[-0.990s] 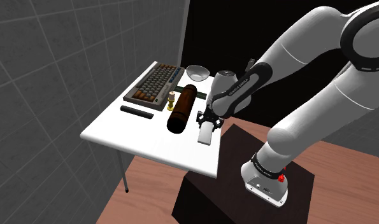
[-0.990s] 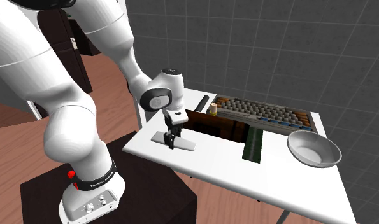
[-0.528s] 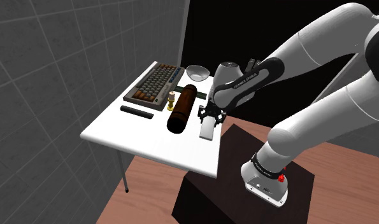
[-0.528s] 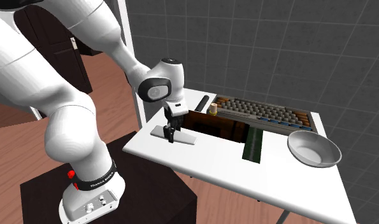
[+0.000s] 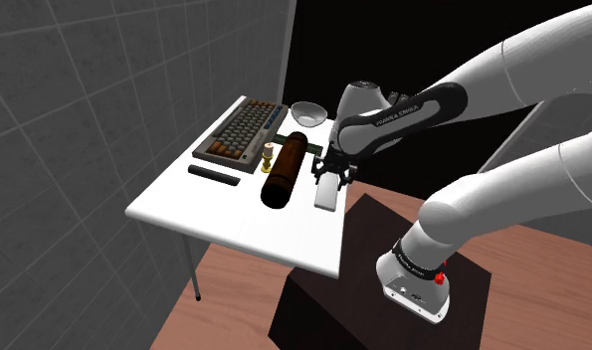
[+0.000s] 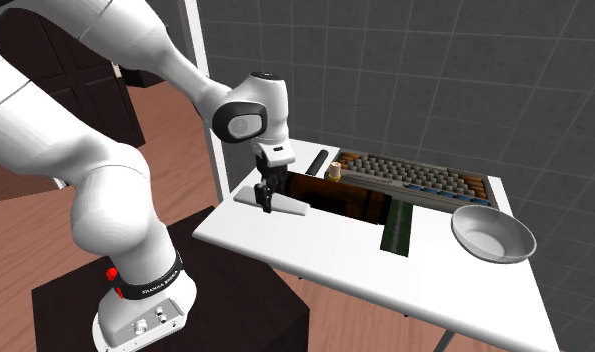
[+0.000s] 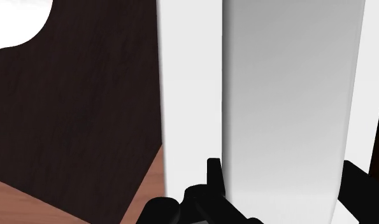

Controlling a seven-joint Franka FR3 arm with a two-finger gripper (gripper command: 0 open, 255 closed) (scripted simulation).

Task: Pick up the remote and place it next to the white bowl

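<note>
Table point(image 5: 174, 204) white, set against a grey tiled wall. Shoulder view, left to right:

- A slim black bar point(image 5: 214, 175) lies flat near the table's left edge.
- Behind it is a keyboard point(image 5: 242, 131) with brown sides.
- Next is a small gold-coloured object point(image 5: 269, 154), upright.
- A dark brown cylinder point(image 5: 284, 167) lies on its side.
- The white bowl point(image 5: 306, 112) sits at the far edge, past the cylinder's far end.
- The gripper point(image 5: 332, 181) points down, just right of the cylinder.
- Its fingers point(image 7: 213, 175) are clamped on either long side of the remote point(image 5: 327, 196), a pale grey slab.
- The remote is over the table's near-right part, close to the dark stand point(image 5: 383, 249) and well apart from the bowl.

I cannot tell whether the remote is clear of the tabletop.
</note>
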